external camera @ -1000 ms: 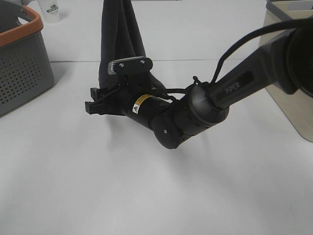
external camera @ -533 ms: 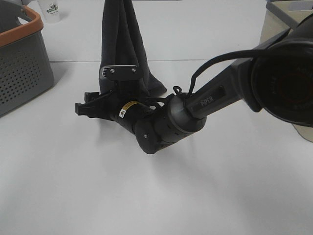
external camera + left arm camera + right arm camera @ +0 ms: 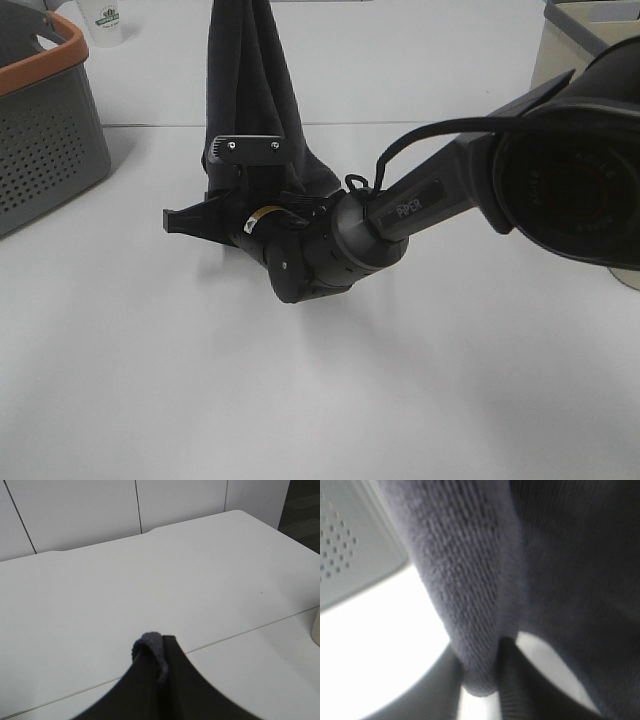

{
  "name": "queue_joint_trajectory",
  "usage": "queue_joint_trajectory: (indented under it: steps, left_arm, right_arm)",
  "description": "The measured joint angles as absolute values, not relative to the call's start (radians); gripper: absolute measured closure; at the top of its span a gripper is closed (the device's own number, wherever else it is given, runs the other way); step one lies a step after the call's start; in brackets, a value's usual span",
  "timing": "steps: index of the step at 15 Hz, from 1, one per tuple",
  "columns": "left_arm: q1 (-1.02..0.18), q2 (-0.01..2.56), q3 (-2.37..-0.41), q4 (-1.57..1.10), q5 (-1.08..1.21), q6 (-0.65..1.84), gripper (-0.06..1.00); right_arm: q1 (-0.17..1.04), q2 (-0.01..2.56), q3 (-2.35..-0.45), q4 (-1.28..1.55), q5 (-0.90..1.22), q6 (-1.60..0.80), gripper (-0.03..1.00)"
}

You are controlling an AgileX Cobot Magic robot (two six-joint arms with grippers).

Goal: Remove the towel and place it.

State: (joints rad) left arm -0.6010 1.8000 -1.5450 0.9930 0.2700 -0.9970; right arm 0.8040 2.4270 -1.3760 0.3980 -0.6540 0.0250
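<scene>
Exterior high view: the towel (image 3: pixel 245 90) hangs toward the bench's (image 3: pixel 150 380) far edge, pinched on top by the left hand (image 3: pixel 161 655). The right hand (image 3: pixel 190 215) is at its hem, grip unclear. Secure that pinch, then spread and lower flat.
</scene>
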Motion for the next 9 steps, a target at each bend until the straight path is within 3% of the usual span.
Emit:
queue_joint_trajectory:
  steps: [1,2,6,9]
  left_arm:
    - [-0.597,1.8,-1.545,0.993,0.272,-0.997,0.94]
    - [-0.588,1.799,-1.545,0.992,0.272,-0.997,0.94]
    - [-0.541,1.764,-1.545,0.978,0.284,-0.997,0.94]
    - [-0.476,1.727,-1.548,0.853,0.291,-0.997,0.94]
  right_arm:
    - [0.804,2.395,-1.364,0.403,-0.587,0.017,0.92]
    - [0.804,2.348,-1.335,0.411,-0.532,0.017,0.95]
    - [0.796,2.158,-1.148,0.416,-0.482,-0.028,0.95]
    - [0.69,1.988,-1.048,0.32,-0.2,-0.127,0.95]
